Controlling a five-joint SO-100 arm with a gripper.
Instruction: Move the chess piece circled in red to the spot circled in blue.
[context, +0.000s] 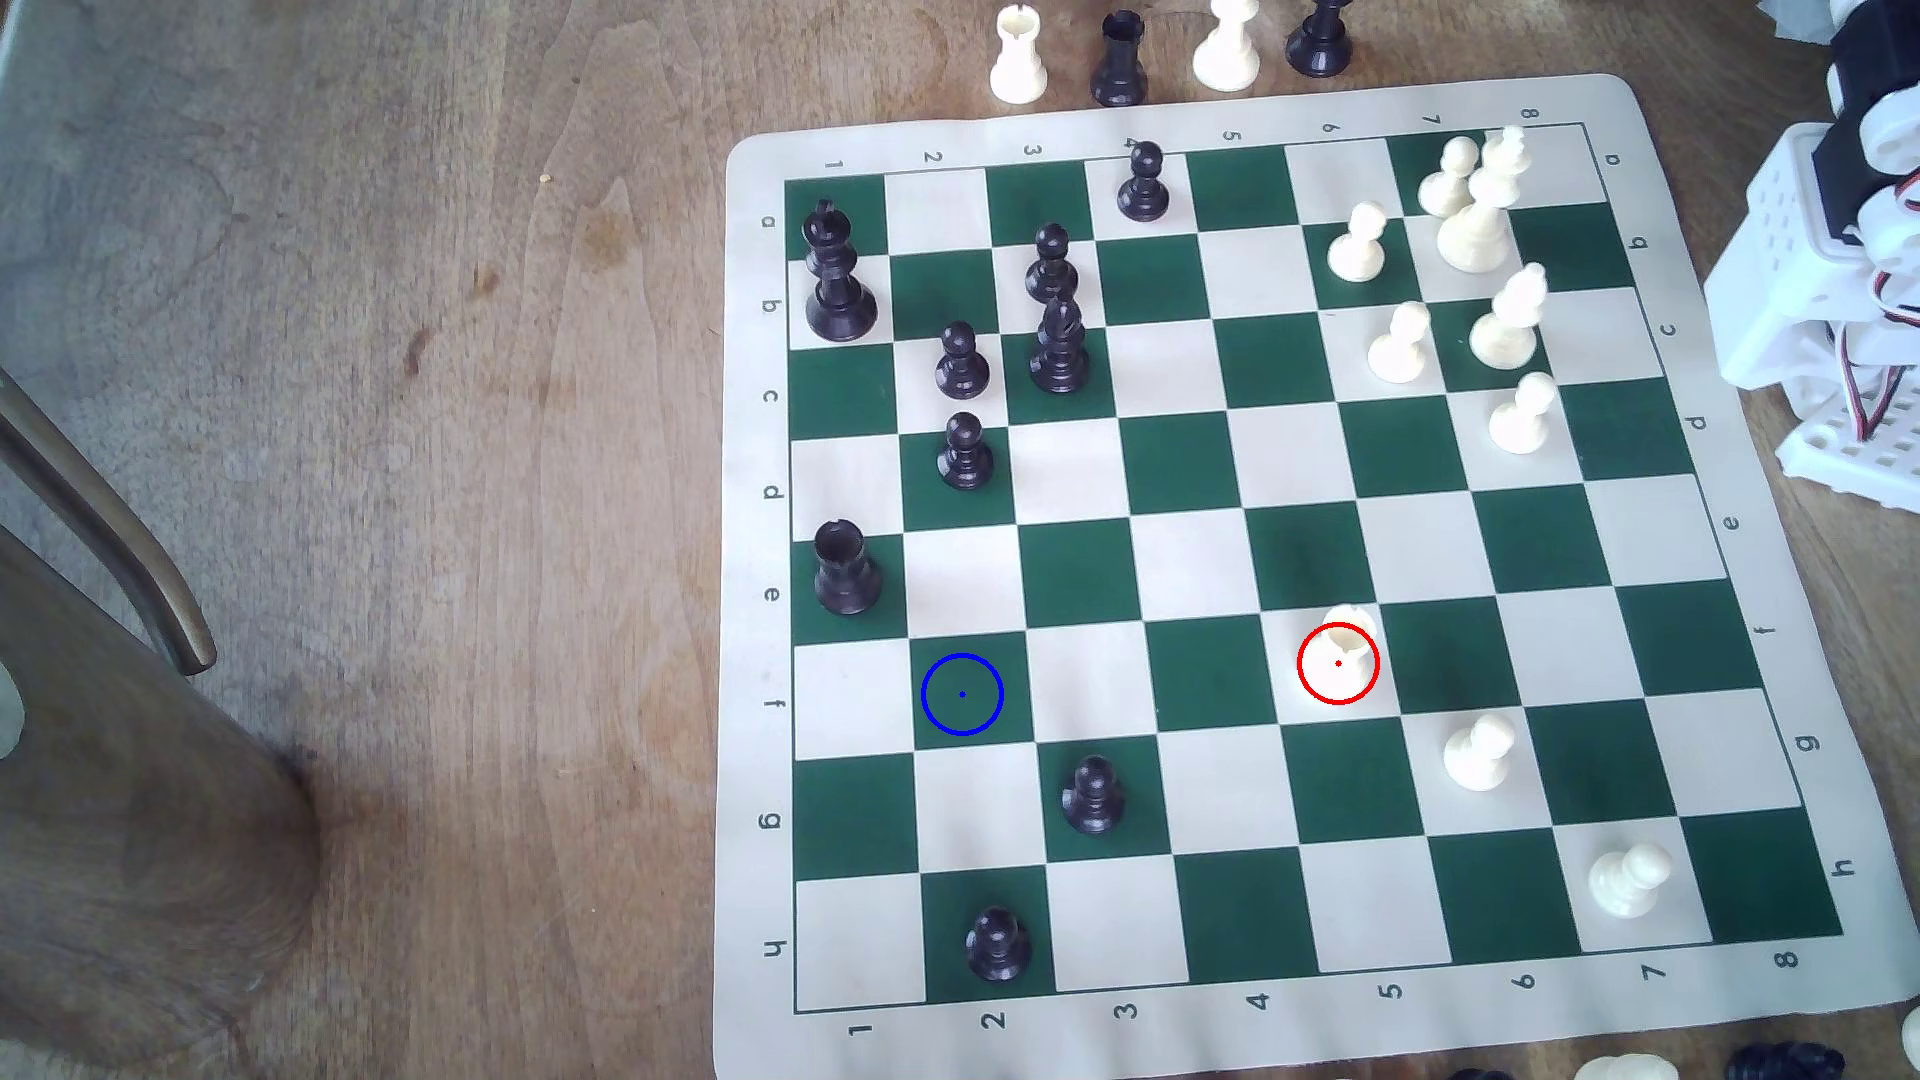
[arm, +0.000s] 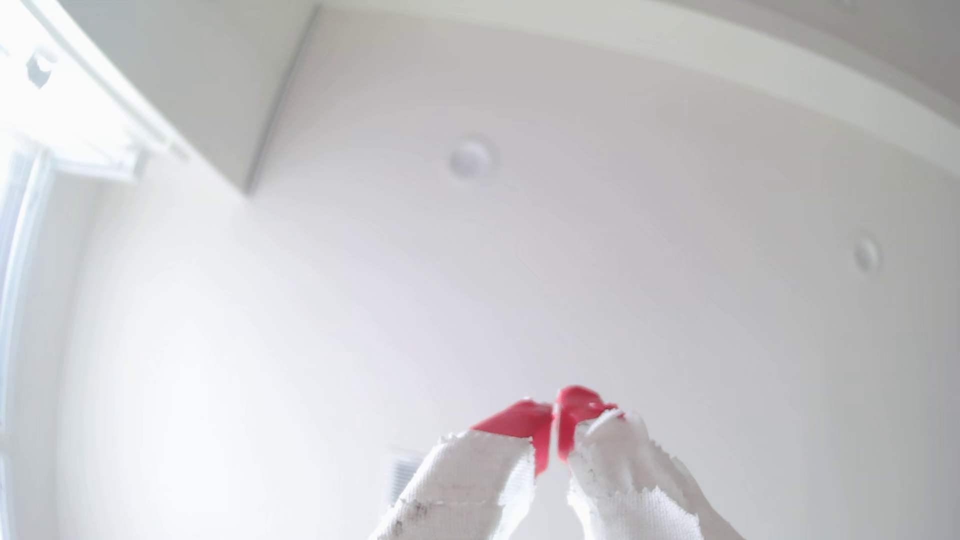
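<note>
The chess piece circled in red (context: 1347, 636) is a cream-white rook. It stands on a cream square in the lower middle of the green-and-cream board (context: 1766, 935) in the exterior view. The spot circled in blue (context: 962, 694) is a bare dark green square far toward the exterior view's left, in the same row. In the wrist view my gripper (arm: 555, 407) points up at a white ceiling. Its red tips, wrapped in white cloth tape, touch each other with nothing between them. The arm's white base (context: 1829, 312) sits off the board at the exterior view's right edge.
Black pieces stand on the board's left half, among them a black rook (context: 847, 567) near the blue ring and a black pawn (context: 1091, 794) below it. White pawns (context: 1477, 750) cluster on the right half. Captured pieces (context: 1018, 57) line the table beyond the board. A metal vessel (context: 104, 519) is at far left.
</note>
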